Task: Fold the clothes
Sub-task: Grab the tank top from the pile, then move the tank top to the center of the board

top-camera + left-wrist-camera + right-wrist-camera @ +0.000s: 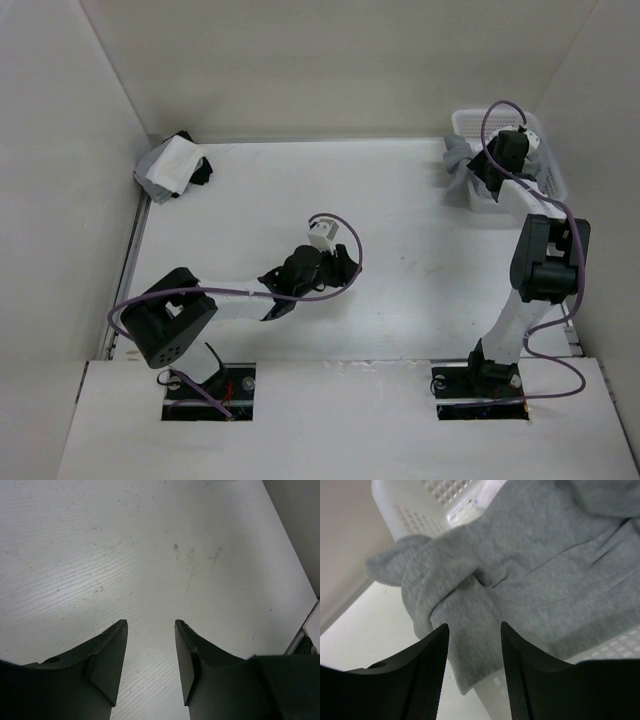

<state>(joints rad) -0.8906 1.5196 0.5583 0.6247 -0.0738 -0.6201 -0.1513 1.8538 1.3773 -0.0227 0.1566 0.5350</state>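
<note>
It looked like a robotics lab test cell: a scuffed white desk (pixel 150 555) under the left claw (pixel 150 623), boxed in by plain white panel walls (pixel 330 70), with a white perforated plastic basket (pixel 405 515) just beyond the right claw (pixel 475 626).

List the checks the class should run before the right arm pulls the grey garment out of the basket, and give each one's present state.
1. Right gripper jaws apart: ok.
2. Grey garment in front of it, draped over the basket wall: ok.
3. Cloth actually between the jaws: cannot tell.
4. Left gripper open and empty over the table: ok.
5. Garment laid flat for folding: not ok, it is bunched at the basket.
6. Folded pile away from both arms, in the far left corner: ok.
</note>
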